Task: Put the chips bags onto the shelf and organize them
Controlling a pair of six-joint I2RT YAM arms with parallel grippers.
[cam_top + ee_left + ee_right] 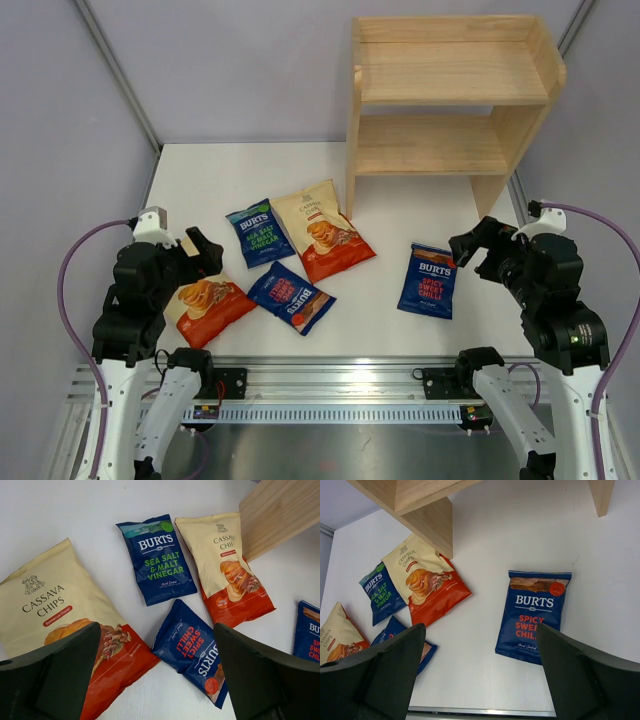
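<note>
All 5 chips bags (325, 232) lie flat on the surface (370, 322), none on the shelf (430, 150) yet. Left gripper (203, 252) & right gripper (468, 245) are both spread wide, holding nothing. Risk: glossy flat bags may slip from a shallow pinch, or 1 drags a close neighbour. Top view shows both tiers bare; wrist cams catch only shelf edges but read labels

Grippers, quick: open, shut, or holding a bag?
Left black two-finger gripper: open, holding nothing.
Right black two-finger gripper: open, holding nothing.
</note>
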